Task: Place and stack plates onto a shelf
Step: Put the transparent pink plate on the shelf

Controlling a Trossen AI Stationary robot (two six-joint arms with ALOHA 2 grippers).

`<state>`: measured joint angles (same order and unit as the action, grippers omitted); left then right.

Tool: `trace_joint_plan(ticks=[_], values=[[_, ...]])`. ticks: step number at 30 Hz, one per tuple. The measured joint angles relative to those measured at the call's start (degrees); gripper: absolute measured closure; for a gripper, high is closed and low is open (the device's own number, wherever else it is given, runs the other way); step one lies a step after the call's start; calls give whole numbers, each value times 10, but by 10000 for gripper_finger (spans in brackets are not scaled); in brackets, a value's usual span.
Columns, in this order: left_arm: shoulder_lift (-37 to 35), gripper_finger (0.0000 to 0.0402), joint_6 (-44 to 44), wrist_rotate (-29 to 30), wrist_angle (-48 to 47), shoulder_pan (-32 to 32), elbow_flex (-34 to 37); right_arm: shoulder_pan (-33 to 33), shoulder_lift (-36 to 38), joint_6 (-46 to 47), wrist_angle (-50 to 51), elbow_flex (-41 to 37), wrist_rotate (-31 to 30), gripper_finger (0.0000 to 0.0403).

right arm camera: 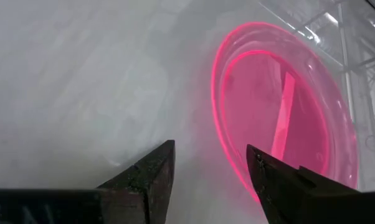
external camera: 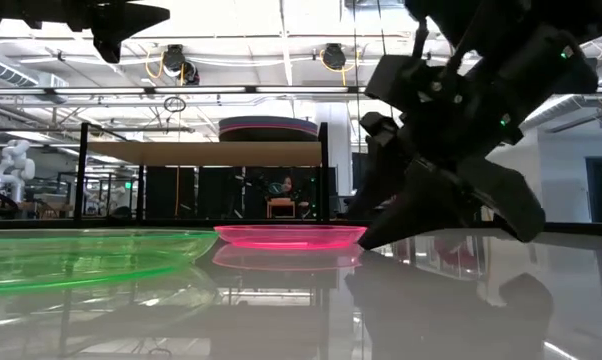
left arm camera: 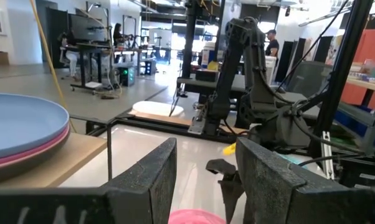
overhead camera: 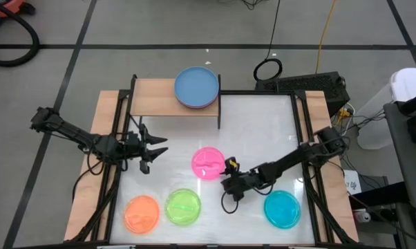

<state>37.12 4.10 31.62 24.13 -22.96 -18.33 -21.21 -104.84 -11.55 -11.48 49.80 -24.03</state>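
Note:
The shelf [overhead camera: 153, 98] stands at the table's far edge and carries a stack of plates, blue on top [overhead camera: 196, 88], seen also in the low view [external camera: 269, 128] and the left wrist view [left arm camera: 19, 127]. A pink translucent plate [overhead camera: 209, 164] lies flat mid-table. Green [overhead camera: 183, 207], orange [overhead camera: 142, 213] and cyan [overhead camera: 282, 209] plates lie along the near edge. My right gripper [overhead camera: 227, 185] is open and low over the table, just near-right of the pink plate's rim [right arm camera: 237, 168]. My left gripper [overhead camera: 159, 146] hovers open to the pink plate's left, raised [external camera: 121, 25].
The shelf's black legs [overhead camera: 219, 114] stand on the table just beyond the pink plate. Raised wooden rails [overhead camera: 312, 131] frame the table's left and right sides. A cable loop [overhead camera: 225, 204] hangs from my right wrist near the green plate. Bare white tabletop [overhead camera: 263, 131] lies right of the shelf.

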Motion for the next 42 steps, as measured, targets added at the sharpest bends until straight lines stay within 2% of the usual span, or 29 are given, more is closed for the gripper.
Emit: trace_joint_plan(ticks=[5,15,25,31,36,42], values=[[0,232,5,0,0,0,0,20,-1,-5,-2,0,1,231],[0,232,7,0,0,0,0,56,-1,2,14,0,18,295],[0,232,8,0,0,0,0,56,-1,-17,14,0,32,397],[0,232,10,0,0,0,0,61,0,-31,-6,-1,28,402],[0,232,9,0,15,0,0,60,21,-74,-38,8,-13,402],[8,231,-21,1,96,0,-1,63,68,-162,-45,77,-76,403]])
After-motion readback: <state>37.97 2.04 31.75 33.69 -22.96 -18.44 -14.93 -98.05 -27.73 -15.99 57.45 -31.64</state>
